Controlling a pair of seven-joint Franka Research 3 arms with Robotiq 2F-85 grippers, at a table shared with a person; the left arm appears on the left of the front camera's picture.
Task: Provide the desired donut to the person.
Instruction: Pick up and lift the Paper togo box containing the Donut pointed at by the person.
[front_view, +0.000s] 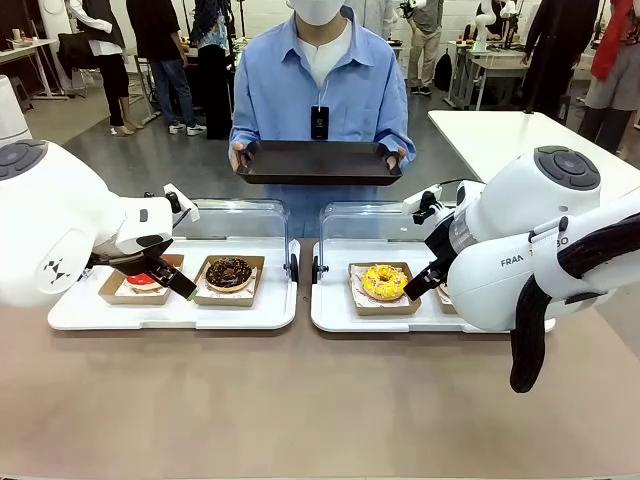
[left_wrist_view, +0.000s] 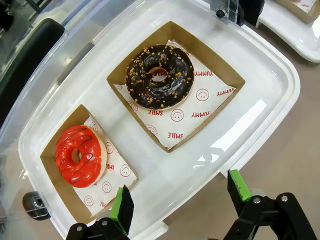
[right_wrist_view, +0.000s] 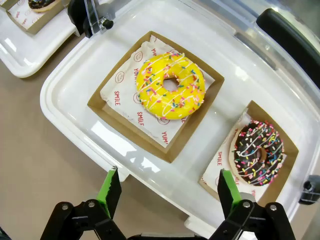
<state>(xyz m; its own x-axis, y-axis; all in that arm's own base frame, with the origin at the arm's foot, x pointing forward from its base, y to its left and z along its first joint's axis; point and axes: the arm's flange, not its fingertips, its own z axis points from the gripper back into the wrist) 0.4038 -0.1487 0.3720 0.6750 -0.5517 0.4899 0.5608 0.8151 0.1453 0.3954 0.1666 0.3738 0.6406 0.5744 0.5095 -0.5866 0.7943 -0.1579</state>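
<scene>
Four donuts on the desk (front_view: 300, 400): one red-glazed donut (left_wrist_view: 78, 155), one chocolate donut with nut crumbs (left_wrist_view: 159, 77), one yellow sprinkled donut (right_wrist_view: 170, 86) and one chocolate donut with coloured sprinkles (right_wrist_view: 259, 151). Each sits in a brown card box (right_wrist_view: 167, 152), so four boxes. Two white trays with clear lids: the left tray (front_view: 170, 318) and the right tray (front_view: 370, 322), two donuts apiece. One person (front_view: 320, 90) opposite, holding one black tray (front_view: 318, 163). Two grippers, the left gripper (left_wrist_view: 179, 190) and the right gripper (right_wrist_view: 168, 179), two green-padded fingers each.

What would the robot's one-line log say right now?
left gripper: open, near red donut | right gripper: open, near yellow donut | person: holds black tray | no donut grasped
</scene>
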